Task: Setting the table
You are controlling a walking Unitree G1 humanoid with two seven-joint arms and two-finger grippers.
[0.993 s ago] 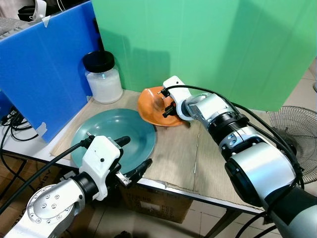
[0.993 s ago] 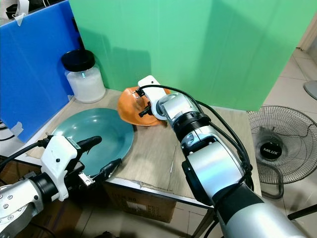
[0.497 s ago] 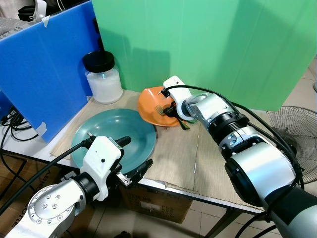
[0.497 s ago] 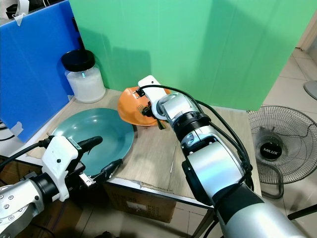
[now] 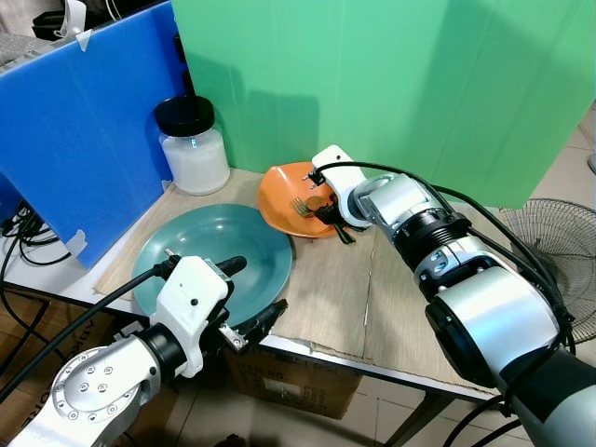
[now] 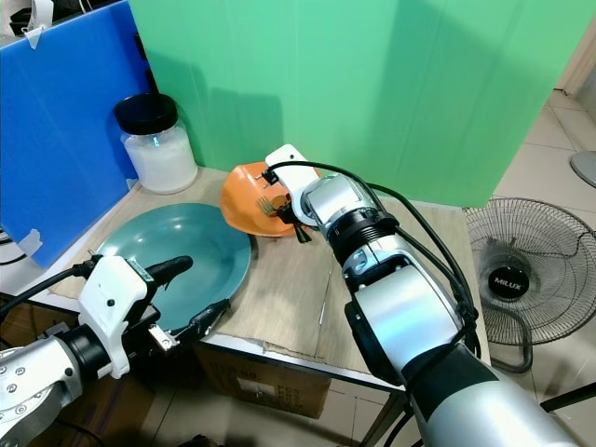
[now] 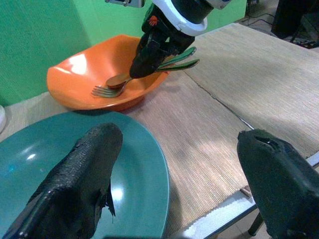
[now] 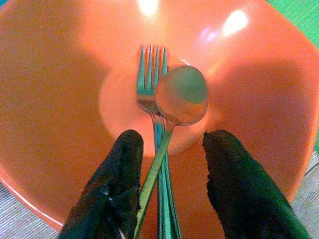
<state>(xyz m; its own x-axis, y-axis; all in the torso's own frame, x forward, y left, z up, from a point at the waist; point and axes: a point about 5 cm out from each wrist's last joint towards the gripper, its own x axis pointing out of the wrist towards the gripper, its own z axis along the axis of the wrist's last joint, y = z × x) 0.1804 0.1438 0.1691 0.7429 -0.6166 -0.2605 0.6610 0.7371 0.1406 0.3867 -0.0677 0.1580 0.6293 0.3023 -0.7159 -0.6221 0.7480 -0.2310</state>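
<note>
An orange bowl [image 5: 284,186] stands at the back of the table, just behind a large teal plate [image 5: 209,244]. A fork [image 8: 149,82] and a spoon [image 8: 182,94] with green handles lie in the bowl, handles sticking out over its rim. My right gripper [image 5: 328,212] is at that rim, open, with one finger on each side of the two handles [image 7: 174,57]. My left gripper [image 5: 253,289] hovers open over the plate's near edge, holding nothing.
A white jar with a black lid [image 5: 194,144] stands at the back left by a blue board [image 5: 84,130]. A green screen [image 5: 400,84] backs the table. A woven mat [image 5: 326,289] covers the tabletop. A floor fan [image 5: 549,242] is at the right.
The fork and spoon, a blur at my right gripper a second ago, now lie still in the orange bowl. The right gripper has shifted slightly. The left arm has not moved.
</note>
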